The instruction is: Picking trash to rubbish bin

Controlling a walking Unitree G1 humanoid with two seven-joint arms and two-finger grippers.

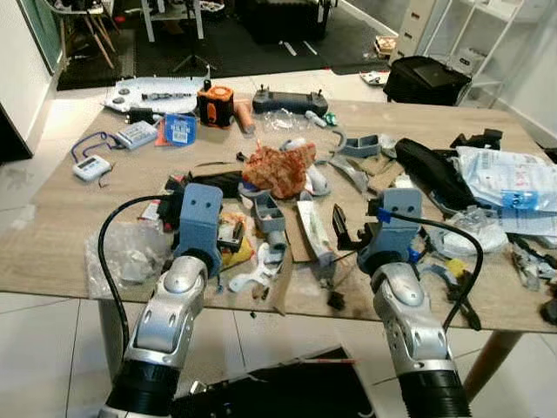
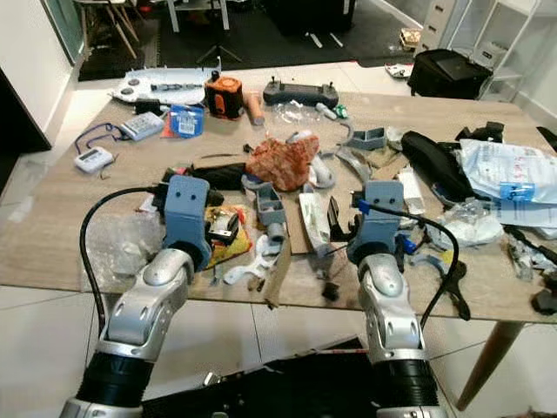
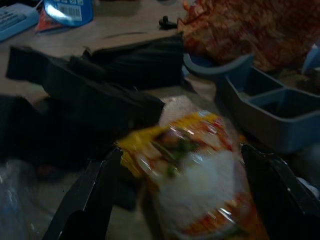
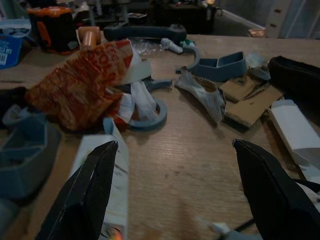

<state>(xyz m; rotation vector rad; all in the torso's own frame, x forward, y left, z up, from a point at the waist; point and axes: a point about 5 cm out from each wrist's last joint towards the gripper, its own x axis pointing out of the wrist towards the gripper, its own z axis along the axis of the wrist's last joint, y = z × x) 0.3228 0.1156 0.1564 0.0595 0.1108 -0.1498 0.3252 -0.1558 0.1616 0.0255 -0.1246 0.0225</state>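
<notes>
between open left claw (image 3: 175, 195) fingers, yellow wrapper (image 3: 195, 170)

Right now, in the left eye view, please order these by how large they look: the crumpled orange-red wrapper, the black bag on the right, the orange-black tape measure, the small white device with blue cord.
1. Black bag, largest.
2. Crumpled orange-red wrapper.
3. Orange-black tape measure.
4. Small white device, smallest.
The tape measure lies farther from the camera, so its true size against the wrapper is unsure.

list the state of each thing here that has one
left gripper: jaws open, either side of the yellow wrapper, not closed on it
right gripper: jaws open, nothing between them, over bare table
yellow wrapper: lying flat
orange wrapper: crumpled
black bag: lying on its side
</notes>
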